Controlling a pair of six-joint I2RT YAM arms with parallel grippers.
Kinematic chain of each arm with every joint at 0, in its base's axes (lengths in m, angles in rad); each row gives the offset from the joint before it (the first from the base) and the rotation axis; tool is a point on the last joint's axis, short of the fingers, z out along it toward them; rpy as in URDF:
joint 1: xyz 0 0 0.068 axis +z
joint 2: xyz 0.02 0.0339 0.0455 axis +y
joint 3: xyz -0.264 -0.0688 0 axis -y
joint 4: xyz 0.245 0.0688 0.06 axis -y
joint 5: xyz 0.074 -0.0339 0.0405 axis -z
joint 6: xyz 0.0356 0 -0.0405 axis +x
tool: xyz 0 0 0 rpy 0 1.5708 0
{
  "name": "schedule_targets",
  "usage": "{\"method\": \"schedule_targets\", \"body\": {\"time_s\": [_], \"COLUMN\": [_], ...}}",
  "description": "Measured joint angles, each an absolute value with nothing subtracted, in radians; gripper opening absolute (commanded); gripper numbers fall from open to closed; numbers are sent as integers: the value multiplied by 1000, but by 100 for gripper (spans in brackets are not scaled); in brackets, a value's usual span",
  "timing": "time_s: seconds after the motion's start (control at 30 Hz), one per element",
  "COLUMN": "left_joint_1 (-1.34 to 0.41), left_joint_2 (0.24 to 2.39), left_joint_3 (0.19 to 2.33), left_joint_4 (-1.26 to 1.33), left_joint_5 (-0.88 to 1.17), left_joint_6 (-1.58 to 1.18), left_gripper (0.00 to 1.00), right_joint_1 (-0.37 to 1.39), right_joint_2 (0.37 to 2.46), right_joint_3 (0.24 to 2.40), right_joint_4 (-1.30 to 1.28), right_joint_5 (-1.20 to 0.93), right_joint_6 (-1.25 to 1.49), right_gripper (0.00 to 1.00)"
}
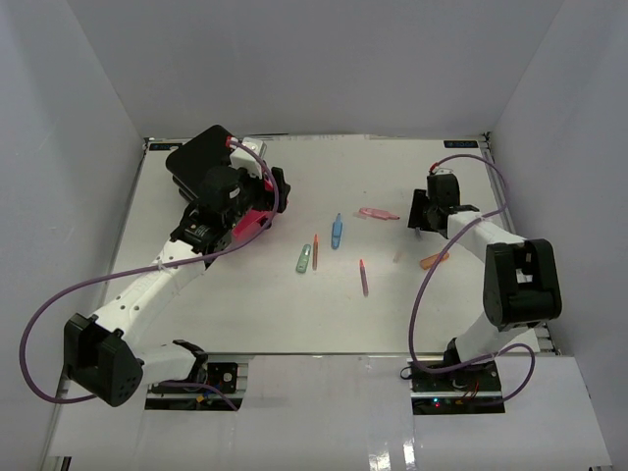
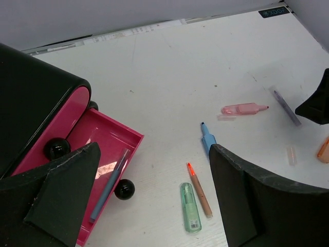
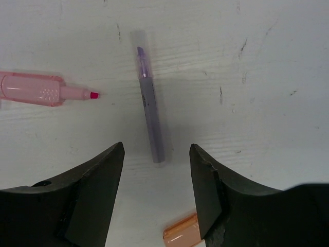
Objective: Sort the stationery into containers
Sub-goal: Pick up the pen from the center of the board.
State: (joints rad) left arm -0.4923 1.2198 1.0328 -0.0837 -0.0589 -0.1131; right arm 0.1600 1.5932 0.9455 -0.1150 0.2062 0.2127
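Observation:
The black box (image 1: 201, 157) with pink drawers stands at the far left; its lowest drawer (image 2: 105, 139) is pulled out and holds a grey-blue pen (image 2: 109, 182). My left gripper (image 2: 154, 149) is open and empty, hovering over the drawer's front corner (image 1: 253, 224). On the table lie a green piece (image 2: 190, 207), an orange-tipped pen (image 2: 199, 189), a blue pen (image 2: 207, 139) and a pink highlighter (image 2: 244, 109). My right gripper (image 3: 157, 149) is open and empty, its fingers straddling the near end of a purple pen (image 3: 149, 118), above it. In the top view the right gripper (image 1: 422, 218) is at the right.
An orange piece (image 3: 182, 234) lies on the near side of my right gripper, and the pink highlighter (image 3: 41, 88) lies to its left. A red-tipped purple pen (image 1: 363, 278) and a small pale piece (image 1: 396, 257) lie mid-table. White walls enclose the table (image 1: 294, 314) on three sides.

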Motion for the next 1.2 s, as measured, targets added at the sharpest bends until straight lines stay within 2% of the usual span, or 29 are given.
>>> {"method": "schedule_targets", "body": {"time_s": [0.27,0.43,0.53,0.57,0.63,0.8,0.93,1.2], "left_joint_1": [-492,-492,-492,-492,-492,-492,-492,-539], "left_joint_2": [1219,1217,1212,1209,1204,1201,1204,1288], "left_joint_3": [1032,1030,1029,1029,1029,1029,1030,1052], "left_joint_4": [-73,-73,-73,-73,-73,-76,-75,-4], "left_joint_5": [-63,-63,-64,-66,-66,-43,37,201], "left_joint_6": [-113,-112,-108,-105,-105,-118,-192,-467], "left_gripper": [98,98,98,98,98,98,98,98], "right_joint_1": [158,152,147,146,145,144,150,250], "right_joint_2": [1724,1770,1776,1776,1776,1761,1661,1260], "right_joint_3": [1005,1011,1018,1018,1018,1016,981,838], "right_joint_4": [-136,-136,-136,-136,-136,-155,-187,-153], "right_joint_5": [203,200,199,200,202,203,187,50], "right_joint_6": [189,178,170,166,161,152,149,173], "right_gripper": [55,44,30,23,18,15,13,14]}}
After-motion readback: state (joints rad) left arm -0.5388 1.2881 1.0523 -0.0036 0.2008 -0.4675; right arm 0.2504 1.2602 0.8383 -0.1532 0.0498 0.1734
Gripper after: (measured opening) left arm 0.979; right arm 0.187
